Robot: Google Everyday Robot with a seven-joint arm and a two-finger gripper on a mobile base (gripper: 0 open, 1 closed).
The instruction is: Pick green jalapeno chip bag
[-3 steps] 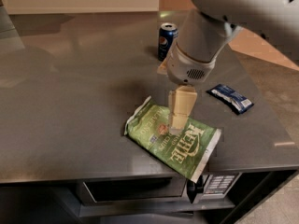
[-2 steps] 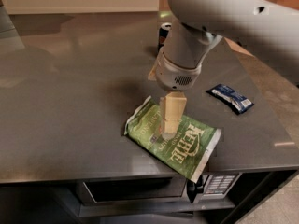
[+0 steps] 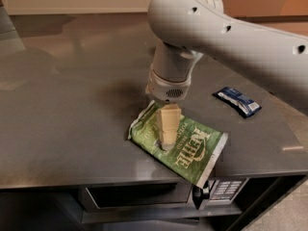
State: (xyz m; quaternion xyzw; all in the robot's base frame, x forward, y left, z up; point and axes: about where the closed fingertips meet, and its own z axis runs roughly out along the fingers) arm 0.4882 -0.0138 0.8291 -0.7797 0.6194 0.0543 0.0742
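Standing tip-down on the green jalapeno chip bag [image 3: 192, 150], the tool [image 3: 167, 139] meets the bag's left-centre. It is almost fully open, and has hold of nothing yet. Compared with one second ago, it sits lower and further left. The bag is unmoved, flat at the front edge of the bench [image 3: 72, 105]. A small dark-blue packet [image 3: 238, 101] lies well apart to the right.

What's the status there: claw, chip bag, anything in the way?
Gripper pointing down over left half of green chip bag. Bag flat on counter, near front edge. Small blue packet off right, apart; nothing blocking.
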